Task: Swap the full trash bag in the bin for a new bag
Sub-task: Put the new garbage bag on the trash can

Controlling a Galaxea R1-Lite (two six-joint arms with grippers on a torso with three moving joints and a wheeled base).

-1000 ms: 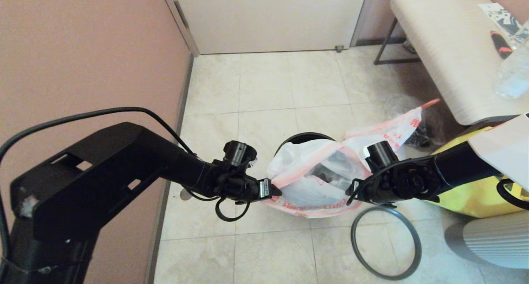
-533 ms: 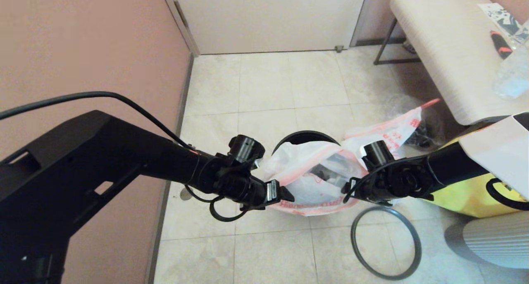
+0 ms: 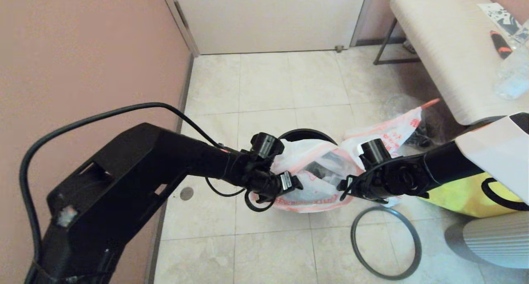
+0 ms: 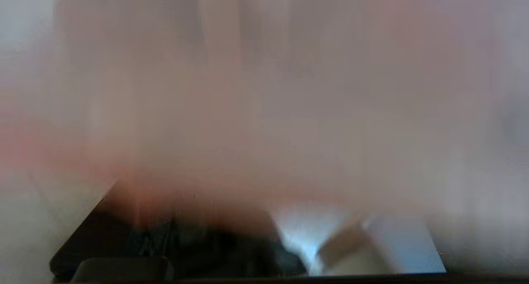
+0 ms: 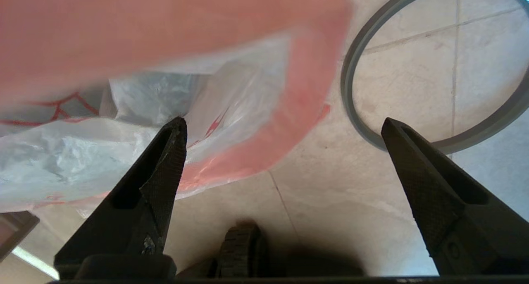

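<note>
Two grippers flank the new bag, which is draped over the black bin on the floor, its pink-edged mouth sagging wide and partly over the rim. A second ago both pinched that mouth band from either side and held it stretched; now the left gripper has swung in nearer the bin and the right gripper hangs just beside the bag's right edge. The right wrist view shows the right jaws spread wide with only floor and the slack pink band between them, so that side has let go. The left jaws I cannot tell from these frames, since the left wrist view is a smear of blur. My reading is that the bag is released but not yet seated, and the grey hoop, lying loose on the tiles near the bin, has yet to be pressed on.

The full trash bag lies behind the right arm, near the worktop; most of it is hidden. The bin's body is nearly all covered by plastic.
</note>
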